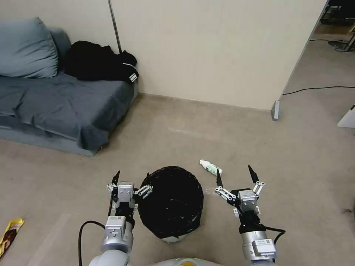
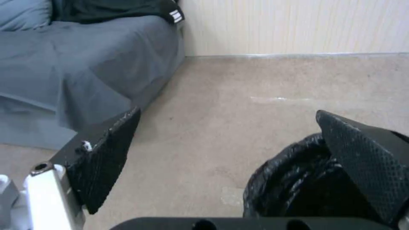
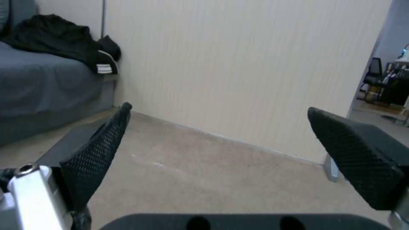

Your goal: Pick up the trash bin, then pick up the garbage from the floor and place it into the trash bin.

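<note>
Beyond trash bin (image 1: pixel 171 202), bottle (image 1: pixel 210 167), sofa (image 1: pixel 55 99).

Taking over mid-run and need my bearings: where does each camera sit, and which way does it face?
Head view: up on the head, looking down at the floor; bin between the open left gripper and open right gripper, bottle ahead.
Left wrist view: low on the left wrist, facing the sofa and wall; its fingers straddle the bin's rim.
Right wrist view: on the right wrist, facing the wall; its fingers frame bare floor.
Shared: sofa and black clothing appear in all three.
</note>
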Tool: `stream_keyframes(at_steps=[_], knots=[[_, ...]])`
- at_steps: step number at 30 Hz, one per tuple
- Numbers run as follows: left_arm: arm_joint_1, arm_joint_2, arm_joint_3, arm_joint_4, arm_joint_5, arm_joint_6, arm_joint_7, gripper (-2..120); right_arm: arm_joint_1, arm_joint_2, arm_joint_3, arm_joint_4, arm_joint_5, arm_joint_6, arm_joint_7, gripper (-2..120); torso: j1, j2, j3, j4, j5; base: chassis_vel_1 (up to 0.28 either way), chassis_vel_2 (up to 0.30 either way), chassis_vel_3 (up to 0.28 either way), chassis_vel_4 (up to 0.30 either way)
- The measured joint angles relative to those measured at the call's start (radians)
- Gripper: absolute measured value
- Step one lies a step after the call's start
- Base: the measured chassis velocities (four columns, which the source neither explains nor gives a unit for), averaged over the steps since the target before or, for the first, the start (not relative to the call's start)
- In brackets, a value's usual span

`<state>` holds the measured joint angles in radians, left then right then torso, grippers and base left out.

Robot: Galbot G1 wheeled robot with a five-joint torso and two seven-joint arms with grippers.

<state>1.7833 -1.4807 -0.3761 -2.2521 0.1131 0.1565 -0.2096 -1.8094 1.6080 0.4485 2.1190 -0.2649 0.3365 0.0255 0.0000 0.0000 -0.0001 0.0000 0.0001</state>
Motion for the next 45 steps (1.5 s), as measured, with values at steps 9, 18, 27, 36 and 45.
stream_keyframes(at_steps=[9, 18, 27, 36, 45], knots=[[0.001, 0.0, 0.0, -0.005, 0.001, 0.001, 0.0, 100, 0.0, 0.0, 0.0, 0.0, 0.0, 0.006, -0.006, 100, 0.0, 0.0, 0.0, 0.0, 0.0, 0.018, -0.023, -0.035, 0.024], [-0.012, -0.001, -0.02, -0.045, 0.003, 0.014, 0.025, 99, 0.0, 0.0, 0.0, 0.0, 0.0, 0.025, -0.01, 100, 0.0, 0.0, 0.0, 0.0, -0.0001, 0.0, 0.0, 0.0, 0.0], [-0.043, -0.001, -0.047, -0.084, -0.013, 0.052, 0.034, 99, 0.002, 0.0, -0.001, -0.005, -0.011, 0.038, -0.01, 100, 0.0, 0.0, 0.0, 0.0, -0.0001, 0.0, 0.0, 0.0, 0.0], [-0.094, -0.008, -0.057, -0.118, -0.058, 0.146, -0.021, 99, 0.002, 0.0, -0.002, -0.006, -0.015, 0.038, -0.01, 100, 0.0, 0.0, 0.0, 0.0, -0.0001, 0.0, 0.0, 0.0, 0.0], [-0.117, -0.009, -0.07, -0.157, -0.118, 0.357, -0.032, 100, 0.003, 0.0, -0.002, -0.008, -0.02, 0.038, -0.01, 100, 0.0, 0.0, 0.0, -0.0001, -0.0001, 0.0, 0.0, 0.0, 0.0]])
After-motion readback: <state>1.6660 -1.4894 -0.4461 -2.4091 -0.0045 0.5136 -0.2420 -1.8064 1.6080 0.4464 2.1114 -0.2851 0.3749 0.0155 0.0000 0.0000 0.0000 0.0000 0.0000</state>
